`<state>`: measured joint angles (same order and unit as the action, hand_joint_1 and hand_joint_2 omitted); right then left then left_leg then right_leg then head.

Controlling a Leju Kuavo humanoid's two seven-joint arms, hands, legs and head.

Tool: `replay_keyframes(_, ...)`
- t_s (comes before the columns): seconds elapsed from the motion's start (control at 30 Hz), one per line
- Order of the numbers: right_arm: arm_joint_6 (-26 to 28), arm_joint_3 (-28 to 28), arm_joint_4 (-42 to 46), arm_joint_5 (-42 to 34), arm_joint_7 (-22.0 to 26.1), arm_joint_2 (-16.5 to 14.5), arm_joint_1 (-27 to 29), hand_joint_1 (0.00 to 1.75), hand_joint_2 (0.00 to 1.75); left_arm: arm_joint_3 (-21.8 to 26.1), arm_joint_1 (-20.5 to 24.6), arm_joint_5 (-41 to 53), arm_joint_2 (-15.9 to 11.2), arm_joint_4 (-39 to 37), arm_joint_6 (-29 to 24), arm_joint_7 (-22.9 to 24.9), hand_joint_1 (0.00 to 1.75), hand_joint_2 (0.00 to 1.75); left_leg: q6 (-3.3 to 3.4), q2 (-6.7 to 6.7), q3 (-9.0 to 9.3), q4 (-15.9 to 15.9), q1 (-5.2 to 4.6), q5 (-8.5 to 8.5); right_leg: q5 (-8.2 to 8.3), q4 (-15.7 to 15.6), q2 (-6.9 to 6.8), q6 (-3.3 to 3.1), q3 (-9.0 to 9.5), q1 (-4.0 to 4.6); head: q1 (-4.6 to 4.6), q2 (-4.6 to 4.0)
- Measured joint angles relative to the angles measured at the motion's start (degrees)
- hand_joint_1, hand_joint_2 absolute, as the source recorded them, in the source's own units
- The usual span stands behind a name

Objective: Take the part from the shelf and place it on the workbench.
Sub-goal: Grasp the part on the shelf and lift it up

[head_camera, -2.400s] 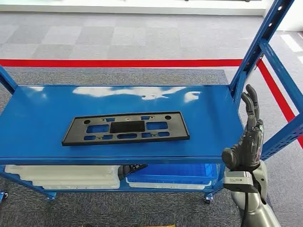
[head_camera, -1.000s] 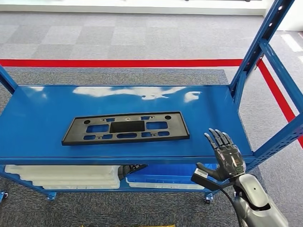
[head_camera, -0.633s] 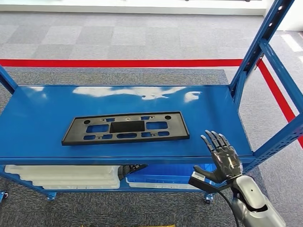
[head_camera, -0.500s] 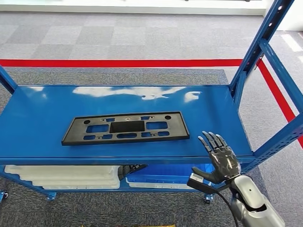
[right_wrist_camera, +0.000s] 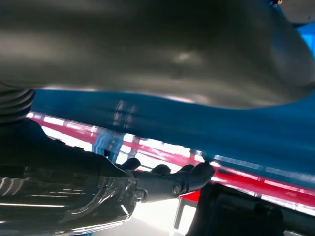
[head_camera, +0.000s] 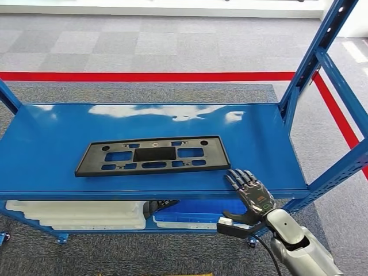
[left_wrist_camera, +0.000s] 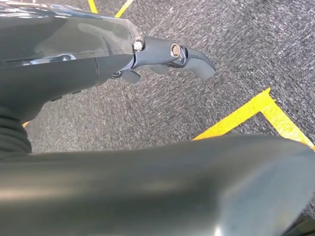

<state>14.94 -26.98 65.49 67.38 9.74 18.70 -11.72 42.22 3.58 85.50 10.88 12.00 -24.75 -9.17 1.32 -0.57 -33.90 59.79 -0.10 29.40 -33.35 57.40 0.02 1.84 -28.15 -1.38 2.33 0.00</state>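
Observation:
A flat black plastic part (head_camera: 153,156) with several cut-outs lies on the blue shelf (head_camera: 52,138), a little left of its middle. My right hand (head_camera: 249,198) is at the shelf's front edge, just right of the part's near right corner, palm down, fingers spread, thumb below the edge. It holds nothing. In the right wrist view the dark fingers (right_wrist_camera: 169,181) reach out straight beside the shelf's blue edge (right_wrist_camera: 223,130). My left hand (left_wrist_camera: 111,59) hangs over grey carpet, fingers stretched out, nothing in it.
Blue uprights (head_camera: 319,49) frame the shelf's right end. Under the shelf sit white trays (head_camera: 78,214) and a blue bin (head_camera: 204,211). A red floor line (head_camera: 143,76) runs behind the shelf. Yellow floor tape (left_wrist_camera: 256,105) lies below my left hand.
My right hand has come down from beside the right upright, turned palm down and moved left along the shelf's front edge toward the part's right corner. The part has not moved.

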Motion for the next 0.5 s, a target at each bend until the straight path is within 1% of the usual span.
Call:
replay_keyframes(0.17, 2.26, -1.37, -1.45, 0.3, -1.45, -0.01, -0.54, 0.0, 0.0, -0.01, 0.02, 0.04, 0.0, 0.0, 0.07, 0.13, 0.0, 0.0, 0.0, 0.0, 0.01, 0.0, 0.01, 0.0, 0.0, 0.0, 0.01, 0.0, -0.01, 0.0, 0.0, 0.0)
replay_keyframes(0.27, 7.27, -1.55, -0.75, 2.13, -3.5, -0.01, 0.1, 0.0, 0.0, -0.01, -0.07, -0.06, 0.0, 0.0, 0.07, 0.15, 0.0, 0.0, 0.0, 0.0, 0.01, 0.0, 0.01, 0.0, 0.0, 0.0, -0.01, 0.0, 0.0, 0.0, 0.0, 0.0)
replay_keyframes(0.37, 12.45, -0.98, 2.38, 4.62, -5.37, 0.0, 1.59, 0.0, 0.0, -0.01, -0.15, -0.33, 0.0, 0.0, 0.04, 0.17, 0.0, 0.0, 0.0, 0.0, 0.0, 0.0, 0.0, 0.0, 0.0, 0.0, 0.0, 0.0, 0.0, 0.0, 0.0, 0.0)
replay_keyframes(0.5, 17.61, 1.79, 10.27, 5.98, -6.57, 0.04, 4.5, 0.0, 0.0, -0.01, -0.28, -0.95, 0.0, 0.0, -0.13, 0.27, 0.0, 0.0, 0.01, 0.0, -0.02, 0.0, -0.01, 0.01, -0.01, 0.0, 0.0, 0.01, -0.03, -0.01, 0.0, 0.0)
